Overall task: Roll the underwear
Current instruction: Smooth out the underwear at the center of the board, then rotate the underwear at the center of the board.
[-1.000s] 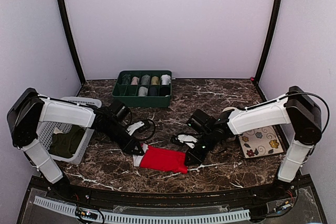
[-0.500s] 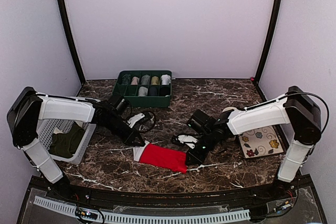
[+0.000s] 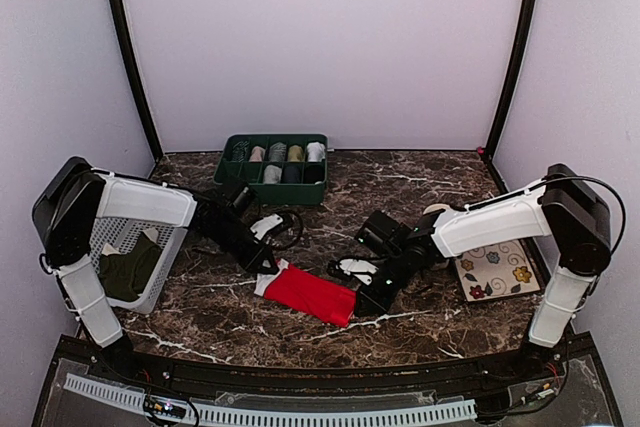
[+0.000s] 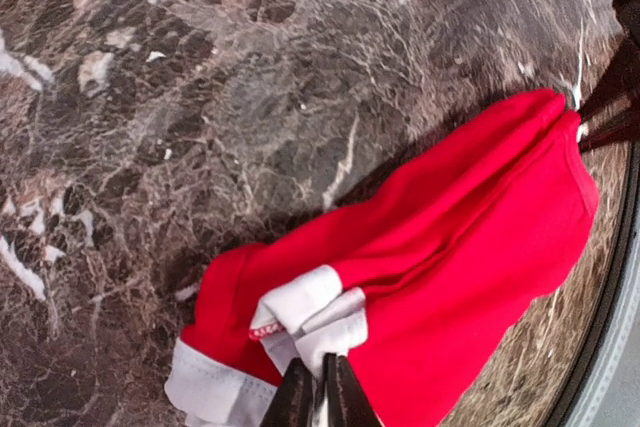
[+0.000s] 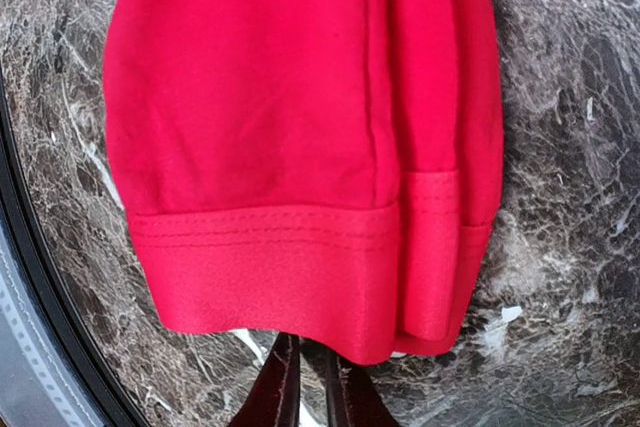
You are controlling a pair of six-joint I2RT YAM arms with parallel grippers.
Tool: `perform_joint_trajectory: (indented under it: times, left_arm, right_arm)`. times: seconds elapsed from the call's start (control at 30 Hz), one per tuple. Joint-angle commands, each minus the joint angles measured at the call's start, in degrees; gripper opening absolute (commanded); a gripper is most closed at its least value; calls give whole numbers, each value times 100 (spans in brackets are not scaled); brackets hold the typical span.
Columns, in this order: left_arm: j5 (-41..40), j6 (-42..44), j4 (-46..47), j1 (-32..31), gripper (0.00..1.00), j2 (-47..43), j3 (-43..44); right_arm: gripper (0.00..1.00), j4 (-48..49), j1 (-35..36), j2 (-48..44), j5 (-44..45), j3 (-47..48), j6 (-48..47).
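Underwear: red, white waistband, lying on the marble surface nearer the arm bases than the green tray and a little to its right. Folded into a long strip, slanting.

Left arm: white upper link runs level from the shoulder toward the tray's near side, and the dark forearm drops from there. Left hand sits at the strip's tray-side end. Left wrist view: fingers pressed together on a bunched fold of white waistband.

Right arm: reaches in low from the tray's right, forearm angled down. Right hand is at the strip's far end from the tray. Right wrist view: fingers nearly closed, tips tucked under the red leg hem, not gripping it.

Strip spans hand to hand.
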Motion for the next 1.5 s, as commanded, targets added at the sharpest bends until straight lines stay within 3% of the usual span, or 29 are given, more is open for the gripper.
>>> perform_joint_trajectory:
  times: [0.0, 0.2, 0.33, 0.43, 0.7, 0.93, 1.13, 1.47]
  left_arm:
    - [38, 106, -128, 15, 15, -150, 274]
    - [-184, -79, -495, 223, 36, -783, 92]
    - [-325, -38, -1189, 218, 38, -1094, -158]
    - [-336, -213, -1521, 127, 37, -1263, -271]
    - [-142, -1640, -1776, -242, 32, -1418, -520]
    - [90, -2349, -1057, -451, 28, -1123, -1040]
    - [-313, -2348, -580, -302, 24, -621, -756]
    - [-677, -1743, -320, 453, 21, 238, 113]
  right_arm:
    - [13, -225, 33, -29, 33, 251, 14]
    - [25, -661, -14, -410, 25, 714, 109]
    - [28, -803, -68, -399, 63, 1109, 103]
    - [27, -844, -139, -116, 112, 1383, 110]
    - [23, -957, -315, 574, 265, 1839, 82]
    - [13, -1074, -385, 938, 575, 1945, -68]
    - [7, -878, -353, 994, 212, 1666, -139]
    - [7, -818, 147, 1232, -588, 1596, -165]
